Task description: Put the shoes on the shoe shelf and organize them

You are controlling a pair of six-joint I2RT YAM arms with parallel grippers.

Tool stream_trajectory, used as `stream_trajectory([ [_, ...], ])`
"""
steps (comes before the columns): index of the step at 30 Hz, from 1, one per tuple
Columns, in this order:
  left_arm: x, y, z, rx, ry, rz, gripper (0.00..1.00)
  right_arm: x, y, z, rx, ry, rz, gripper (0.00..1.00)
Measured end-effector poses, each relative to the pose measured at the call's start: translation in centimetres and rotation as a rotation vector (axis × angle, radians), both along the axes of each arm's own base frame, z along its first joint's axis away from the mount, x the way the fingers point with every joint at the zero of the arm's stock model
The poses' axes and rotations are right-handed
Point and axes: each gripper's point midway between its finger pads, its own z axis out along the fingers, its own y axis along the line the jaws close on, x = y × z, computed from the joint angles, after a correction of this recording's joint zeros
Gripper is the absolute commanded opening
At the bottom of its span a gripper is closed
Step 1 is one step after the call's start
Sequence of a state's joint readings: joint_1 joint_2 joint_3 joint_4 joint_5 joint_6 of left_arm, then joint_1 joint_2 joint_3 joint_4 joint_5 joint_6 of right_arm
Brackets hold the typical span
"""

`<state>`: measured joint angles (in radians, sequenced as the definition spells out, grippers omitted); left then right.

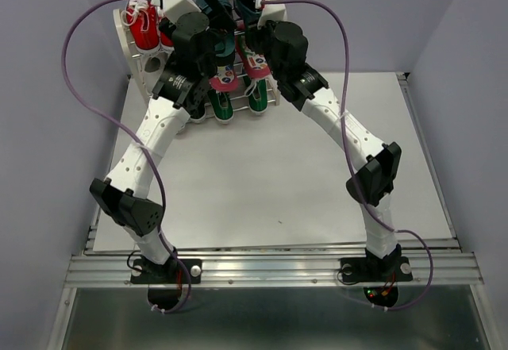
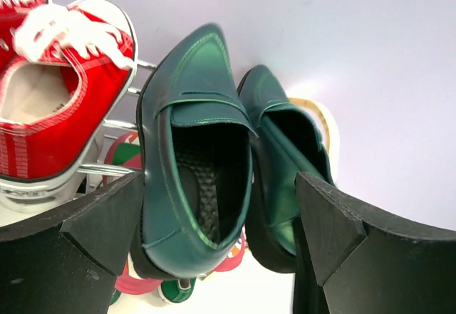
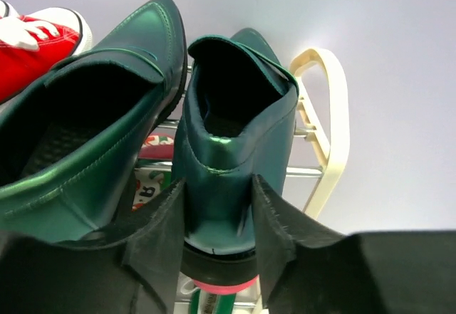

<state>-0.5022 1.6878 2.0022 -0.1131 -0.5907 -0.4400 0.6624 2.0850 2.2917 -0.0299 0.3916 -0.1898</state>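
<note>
Light is bright, even and diffuse; the arms [image 1: 155, 140] cast only faint, soft shadows on the table [image 1: 262, 175]. Green glare streaks the loafer [image 3: 235, 136] between the fingers [image 3: 157, 243] of the right gripper [image 3: 219, 184], which look dark and soft-edged. Beyond the left gripper [image 2: 219, 179], the wall [image 2: 370, 43] glows pale.

**Lilac Walls Close In a Pale Table**

We see plain lilac walls on three sides: a back wall [image 1: 357, 25], a left wall [image 1: 40, 128] and a right wall [image 1: 476, 144], all bare and unmarked. Between them lies a flat table [image 1: 278, 183] with a matte whitish-grey top and a thin metal strip [image 1: 432, 175] along its right side. A ribbed aluminium rail [image 1: 270, 269] runs across the near edge. Below it we find a glossy grey-green surface [image 1: 278, 322]; we cannot tell whether it is floor. The light is soft and even, with faint shadows on the tabletop.
</note>
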Motion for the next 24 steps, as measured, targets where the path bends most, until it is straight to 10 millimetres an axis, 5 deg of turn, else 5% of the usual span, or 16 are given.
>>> stream_trajectory([
  [9, -3.5, 1.7, 3.2, 0.003, -0.043, -0.016, 0.99, 0.7, -0.2, -0.7, -0.016, -0.015, -0.016, 1.00],
  [17, -7.1, 3.3, 1.5, 0.049, 0.033, -0.037, 0.99, 0.7, -0.3, -5.0, -0.073, 0.072, -0.017, 1.00],
  [21, -9.9, 4.8, -1.2, 0.062, 0.089, -0.039, 0.99, -0.7, -1.3, -4.1, -0.060, 0.084, -0.017, 1.00],
  [24, -12.0, 6.0, -2.5, 0.055, 0.111, -0.036, 0.99, -2.7, -2.7, -1.7, -0.023, 0.076, -0.010, 1.00],
])
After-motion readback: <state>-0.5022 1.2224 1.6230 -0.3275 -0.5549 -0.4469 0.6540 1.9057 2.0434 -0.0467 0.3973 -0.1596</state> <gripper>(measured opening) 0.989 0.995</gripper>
